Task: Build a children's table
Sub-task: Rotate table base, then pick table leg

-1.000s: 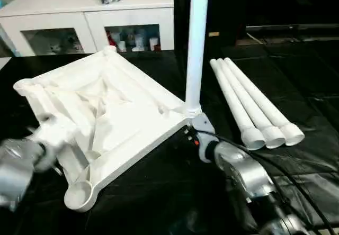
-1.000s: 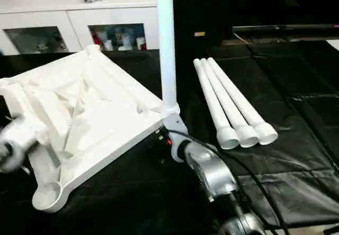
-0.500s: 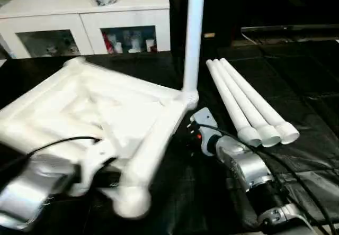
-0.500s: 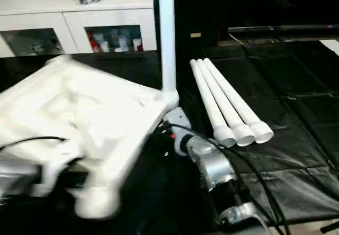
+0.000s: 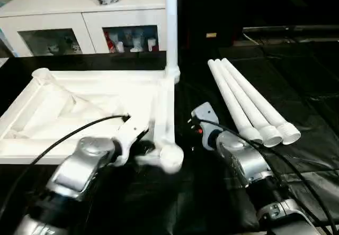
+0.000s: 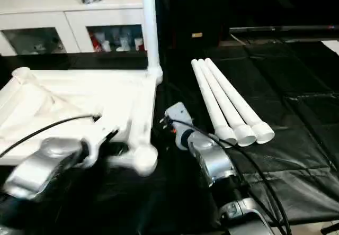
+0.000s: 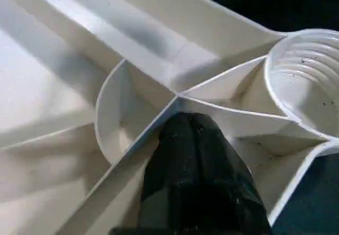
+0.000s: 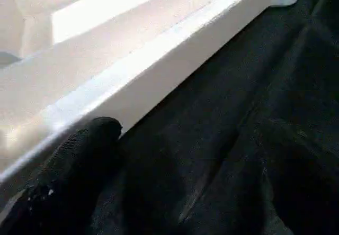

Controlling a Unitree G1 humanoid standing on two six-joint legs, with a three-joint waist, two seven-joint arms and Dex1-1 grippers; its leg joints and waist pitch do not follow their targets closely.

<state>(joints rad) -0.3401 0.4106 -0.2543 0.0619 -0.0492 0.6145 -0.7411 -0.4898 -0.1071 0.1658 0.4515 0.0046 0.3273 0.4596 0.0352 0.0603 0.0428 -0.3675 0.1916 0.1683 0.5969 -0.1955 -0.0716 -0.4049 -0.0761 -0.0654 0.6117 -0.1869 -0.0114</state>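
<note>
The children's table top (image 5: 63,113) lies upside down on the black cloth, ribbed side up. One white leg (image 5: 171,28) stands upright in its far right corner socket. Three loose legs (image 5: 249,102) lie side by side to the right. My left gripper (image 5: 136,138) is shut, its black fingertips (image 7: 196,155) pressed onto a rib junction beside the empty near right corner socket (image 7: 304,81). My right gripper (image 5: 195,125) stands open just right of the top, with one finger (image 8: 79,161) close to the white rim (image 8: 159,76) and nothing held.
A white cabinet with glass doors (image 5: 85,26) stands behind the work. Black cloth (image 5: 302,177) covers the surface to the right and front. Black cables run over both silver forearms.
The table top has swung round from a diamond lie to square with me, carrying its upright leg leftward. My left arm has moved with it to the near right corner. The right gripper stays open.
</note>
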